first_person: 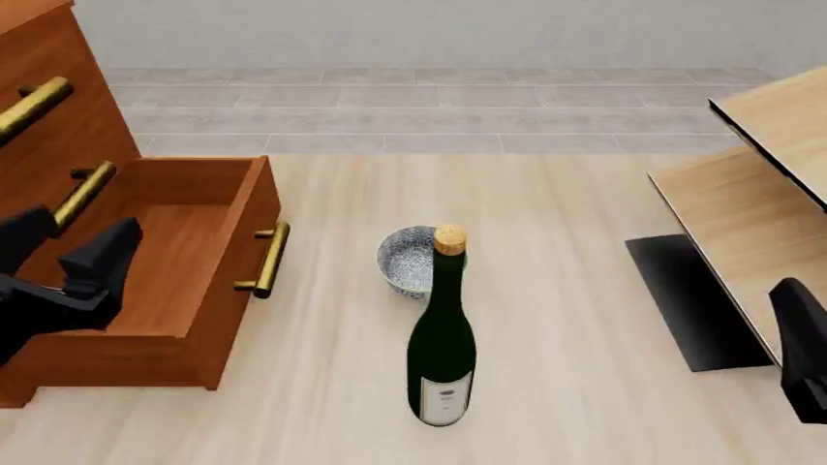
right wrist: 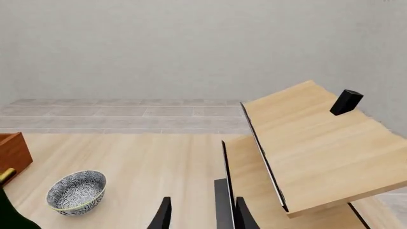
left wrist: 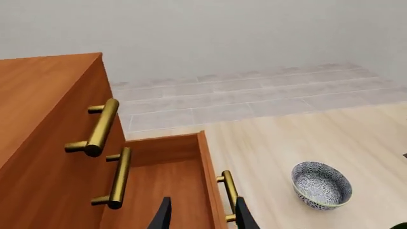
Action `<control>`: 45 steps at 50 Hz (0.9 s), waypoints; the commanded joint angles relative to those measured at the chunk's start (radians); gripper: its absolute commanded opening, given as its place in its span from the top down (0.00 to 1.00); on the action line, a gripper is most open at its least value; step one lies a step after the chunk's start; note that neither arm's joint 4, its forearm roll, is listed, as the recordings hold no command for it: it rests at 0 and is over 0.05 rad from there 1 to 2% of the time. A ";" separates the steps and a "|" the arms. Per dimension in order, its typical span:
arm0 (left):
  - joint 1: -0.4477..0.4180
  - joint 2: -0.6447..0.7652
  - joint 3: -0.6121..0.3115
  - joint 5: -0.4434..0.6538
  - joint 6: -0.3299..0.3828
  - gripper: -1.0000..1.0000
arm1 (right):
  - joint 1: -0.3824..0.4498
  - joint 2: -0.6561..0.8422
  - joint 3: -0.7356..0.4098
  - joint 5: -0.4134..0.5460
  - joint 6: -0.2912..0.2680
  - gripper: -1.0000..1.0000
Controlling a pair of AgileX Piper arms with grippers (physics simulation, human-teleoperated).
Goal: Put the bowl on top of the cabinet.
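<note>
The bowl sits upright on the table near the middle of the front view, touched by neither of my grippers, with the green corked bottle standing just beside it at about 5 o'clock and the cabinet off at 9 o'clock, its lowest drawer pulled out. My left gripper hangs over that open drawer with its fingers a narrow gap apart and nothing between them. My right gripper is the same, narrowly parted and empty, beside the pale wood furniture at 3 o'clock.
</note>
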 commanded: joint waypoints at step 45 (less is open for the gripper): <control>-0.313 0.610 -0.399 0.121 -0.063 0.00 | 0.000 0.000 0.000 0.001 0.000 0.00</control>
